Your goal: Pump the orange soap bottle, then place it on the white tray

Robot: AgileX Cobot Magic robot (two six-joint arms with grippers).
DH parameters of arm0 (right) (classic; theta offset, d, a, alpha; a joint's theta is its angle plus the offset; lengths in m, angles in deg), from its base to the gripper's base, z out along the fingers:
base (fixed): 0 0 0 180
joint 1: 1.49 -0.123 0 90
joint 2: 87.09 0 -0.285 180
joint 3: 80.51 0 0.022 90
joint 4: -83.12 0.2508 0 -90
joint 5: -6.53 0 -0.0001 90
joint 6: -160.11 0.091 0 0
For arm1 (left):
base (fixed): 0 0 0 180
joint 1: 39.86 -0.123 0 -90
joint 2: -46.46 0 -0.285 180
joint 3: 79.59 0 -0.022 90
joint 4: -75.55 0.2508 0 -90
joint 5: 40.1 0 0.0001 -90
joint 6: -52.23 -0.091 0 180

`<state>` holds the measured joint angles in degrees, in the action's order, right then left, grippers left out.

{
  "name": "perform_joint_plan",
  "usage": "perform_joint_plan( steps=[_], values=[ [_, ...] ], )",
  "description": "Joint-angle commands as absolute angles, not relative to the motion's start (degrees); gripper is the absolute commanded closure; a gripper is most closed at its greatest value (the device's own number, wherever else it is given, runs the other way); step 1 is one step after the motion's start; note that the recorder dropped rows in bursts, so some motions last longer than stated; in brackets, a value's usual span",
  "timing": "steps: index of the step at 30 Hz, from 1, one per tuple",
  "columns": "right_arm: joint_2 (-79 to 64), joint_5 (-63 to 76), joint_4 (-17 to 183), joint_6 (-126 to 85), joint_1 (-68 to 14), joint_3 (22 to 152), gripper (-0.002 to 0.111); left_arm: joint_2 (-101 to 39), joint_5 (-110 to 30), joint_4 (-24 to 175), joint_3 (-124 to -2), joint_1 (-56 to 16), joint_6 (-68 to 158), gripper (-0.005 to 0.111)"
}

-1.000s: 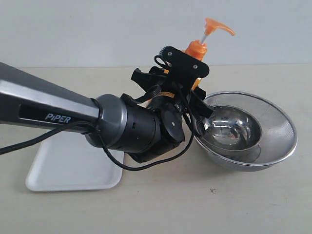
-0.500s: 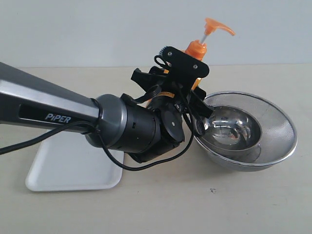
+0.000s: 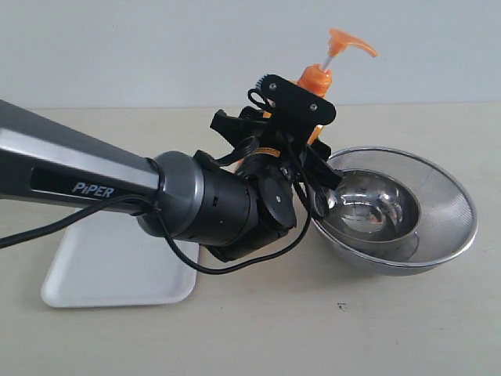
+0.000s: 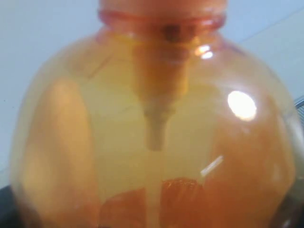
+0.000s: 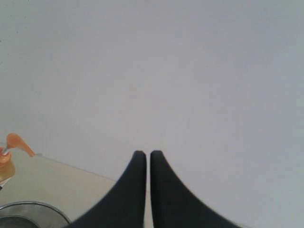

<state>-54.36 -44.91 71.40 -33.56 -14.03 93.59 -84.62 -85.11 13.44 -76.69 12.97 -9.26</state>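
The left pincer (image 3: 274,149) clamps the orange soap bottle (image 3: 315,78) beside the steel bowl (image 3: 463,227), so swinging toward the white tray (image 3: 102,274) could knock that bowl, while the right pincer (image 5: 147,159) rests closed.

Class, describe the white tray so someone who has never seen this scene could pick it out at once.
Find the long grey arm on the left of the exterior view. Under it, on the table, lies the white tray. It is flat and rectangular, unlike the round steel bowl to its right.
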Motion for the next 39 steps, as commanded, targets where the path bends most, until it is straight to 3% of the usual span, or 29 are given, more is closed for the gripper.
perform_joint_plan(
  steps=[1, 39],
  values=[
    [-54.7, -44.7, 70.9, -33.5, -14.1, 93.2, 0.108, -83.6, -86.6, 15.0, -77.4, 13.3, -9.1, 0.102],
    [-54.7, -44.7, 70.9, -33.4, -14.1, 93.2, 0.108, -83.6, -86.4, 15.0, -77.4, 13.3, -2.2, 0.102]
  ],
)
